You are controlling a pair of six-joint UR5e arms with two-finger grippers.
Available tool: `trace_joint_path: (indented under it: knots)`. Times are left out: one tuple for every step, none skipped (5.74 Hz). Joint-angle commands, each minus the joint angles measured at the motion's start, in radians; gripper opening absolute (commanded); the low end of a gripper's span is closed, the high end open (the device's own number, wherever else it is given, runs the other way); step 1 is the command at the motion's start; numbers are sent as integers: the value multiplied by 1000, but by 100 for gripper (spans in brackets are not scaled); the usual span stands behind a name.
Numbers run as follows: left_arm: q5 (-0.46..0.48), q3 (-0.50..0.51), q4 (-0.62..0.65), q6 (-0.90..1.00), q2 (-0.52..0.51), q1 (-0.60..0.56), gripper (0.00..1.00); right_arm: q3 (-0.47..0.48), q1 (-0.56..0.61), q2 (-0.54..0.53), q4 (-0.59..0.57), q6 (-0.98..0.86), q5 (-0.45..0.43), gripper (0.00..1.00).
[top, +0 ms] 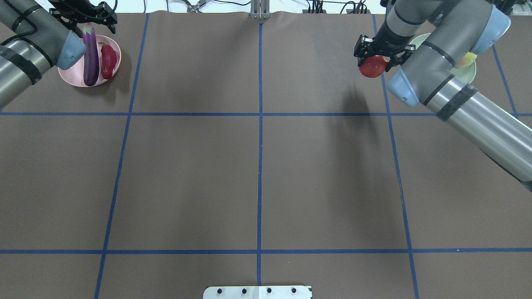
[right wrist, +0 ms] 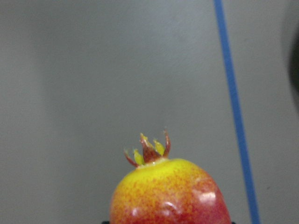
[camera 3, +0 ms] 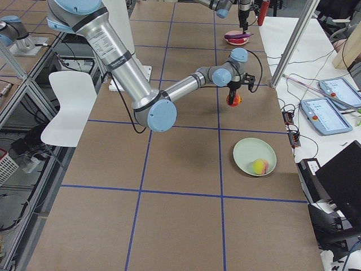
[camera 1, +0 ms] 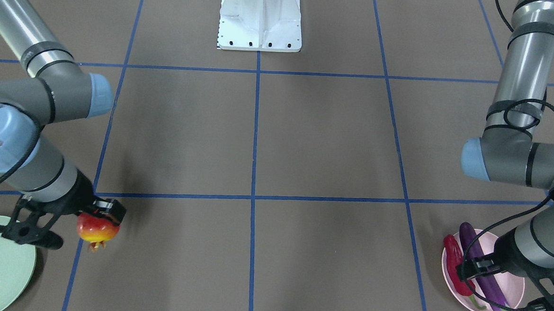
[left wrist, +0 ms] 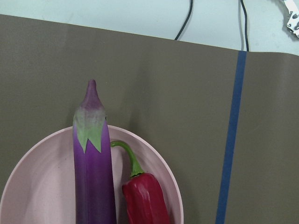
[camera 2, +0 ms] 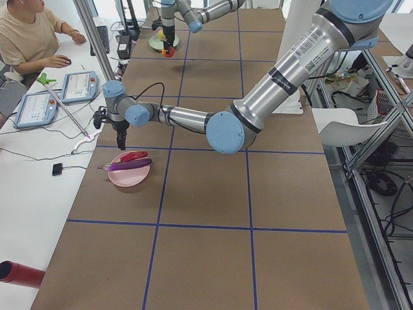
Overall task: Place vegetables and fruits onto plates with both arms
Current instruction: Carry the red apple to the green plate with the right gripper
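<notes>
Nearest the robot, the white base block [top: 257, 292] sits at the edge of the bench [top: 257, 174]. Blue tape lines [top: 259, 113] cut the brown surface into squares.

Farther out, the right arm [top: 457, 99] stretches across its side toward the far row of squares. The right gripper [top: 376, 60] points down, its fingers closed on the top of the red-orange fruit [top: 373, 67]. The fruit hangs clear of the bench with its frilly base turned toward the operators' side. Its shadow [top: 353, 104] falls on the brown surface nearby. The fruit is near the mint green plate [camera 3: 248, 151], on the side toward the bench's middle, and not over it. The peach [camera 3: 260, 166] rests off-centre on that plate.

In the far corner on the other side, the left arm [top: 25, 45] bends over the pale pink plate [top: 75, 78]. The left gripper [camera 2: 120, 143] hovers above the plate and holds nothing. Its fingers stand wide apart. The eggplant [top: 91, 58] lies lengthwise on the pink plate, and its pale cap pokes past the outer rim. The chili pepper [top: 108, 61] lies just beside it, on the side toward the bench's middle, with its green stem curling toward the eggplant's cap.

Beyond the bench, a person [camera 2: 29, 35] in a beige shirt sits at a white side table.
</notes>
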Motion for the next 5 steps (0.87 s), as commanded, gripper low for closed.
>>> trace_joint_path:
  knots:
    - [0, -16, 4, -20, 5, 2, 100, -156, 110, 2, 7, -169, -22, 0]
    - [0, -18, 4, -25, 5, 12, 100, -206, 115, -1, 60, -177, -46, 0]
    - [0, -18, 4, -36, 5, 20, 100, -251, 112, -6, 124, -177, -48, 94]
    - [-1, -22, 4, -36, 5, 22, 100, -242, 94, -18, 167, -172, -44, 100]
    - [-4, -45, 8, -30, 17, 22, 100, -201, 91, -40, 168, -174, -39, 100]
